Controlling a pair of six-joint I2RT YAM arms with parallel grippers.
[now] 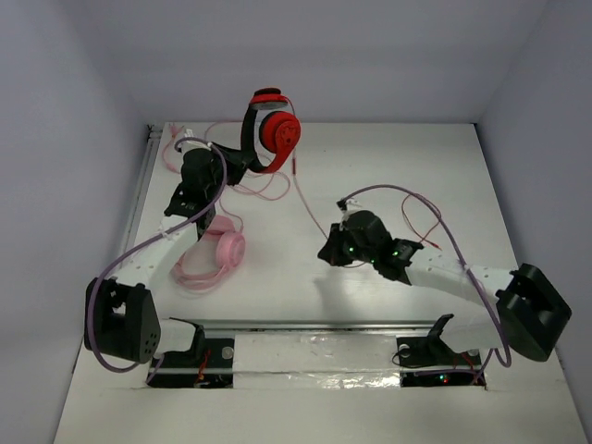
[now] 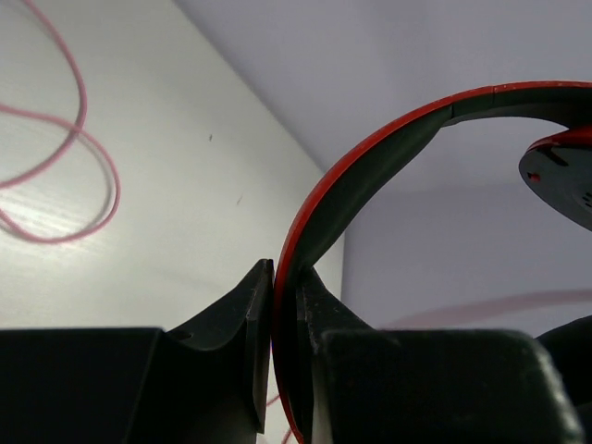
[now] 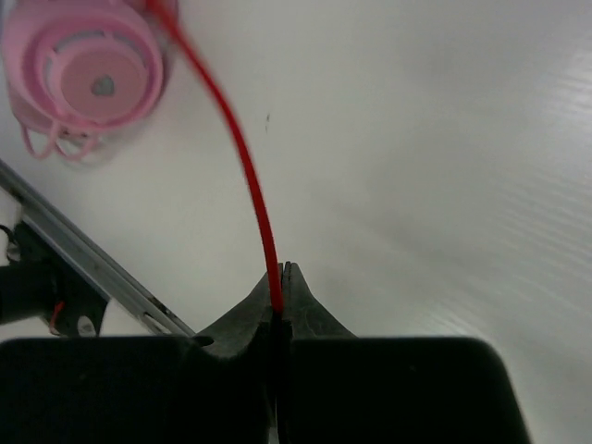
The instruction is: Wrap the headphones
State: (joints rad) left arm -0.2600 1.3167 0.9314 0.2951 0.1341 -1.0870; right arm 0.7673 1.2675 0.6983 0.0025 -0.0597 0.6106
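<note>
Two headsets are seen: the red headphones (image 1: pixel 271 129) are held above the counter's (image 1: pixel 416 166) far left, headband (image 2: pixel 370 176) clamped in the left jaws; their red cable (image 3: pixel 248 176) is pinched tight in the right jaws, pink headphones (image 1: pixel 217 254) lying nearby

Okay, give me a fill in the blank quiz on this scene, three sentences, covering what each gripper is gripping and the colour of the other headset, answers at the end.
1. The left gripper is shut on the ____ of the red headphones.
2. The right gripper pinches the thin red ____.
3. The second headphones, lying on the table, are pale ____.

Missing words: headband; cable; pink.
</note>
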